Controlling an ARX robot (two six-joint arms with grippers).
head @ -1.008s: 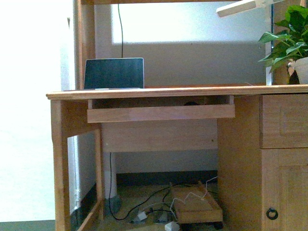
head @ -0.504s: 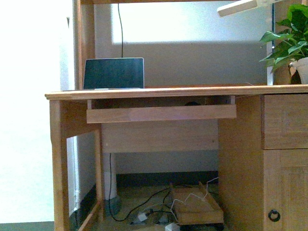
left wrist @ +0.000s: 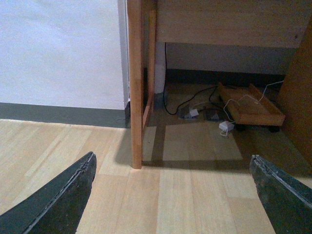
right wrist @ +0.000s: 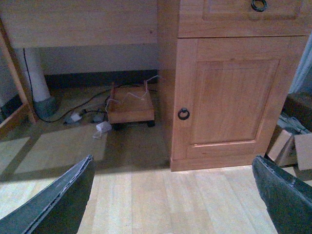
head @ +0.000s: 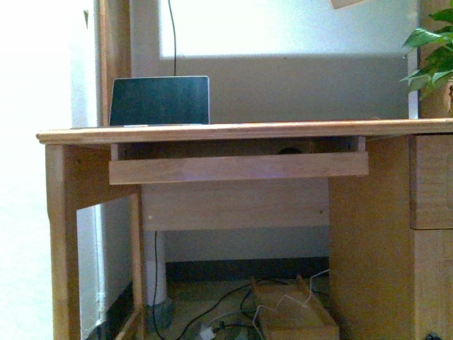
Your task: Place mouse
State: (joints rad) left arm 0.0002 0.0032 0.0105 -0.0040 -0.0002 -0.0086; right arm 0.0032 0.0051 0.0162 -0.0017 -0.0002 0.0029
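Observation:
A small dark rounded shape, the mouse (head: 288, 150), peeks over the front board of the pull-out tray (head: 238, 168) under the desktop; most of it is hidden. Neither arm shows in the front view. My left gripper (left wrist: 171, 163) is open above the wooden floor, near the desk's left leg (left wrist: 135, 83), with nothing between its dark fingers (left wrist: 58, 200). Facing the cabinet door (right wrist: 229, 102), my right gripper (right wrist: 172, 165) is open too, over bare floor, empty.
A laptop (head: 160, 100) stands open on the desktop (head: 241, 131) at the left, and a plant (head: 433, 60) at the right. Beneath the desk lie cables (left wrist: 192, 105) and a low wooden trolley (right wrist: 130, 109). Cardboard boxes (right wrist: 292, 146) sit beside the cabinet.
The front view has drawn closer to the desk: the desk looks larger, and the laptop has shifted slightly left and up. The lamp at top right has almost left the picture.

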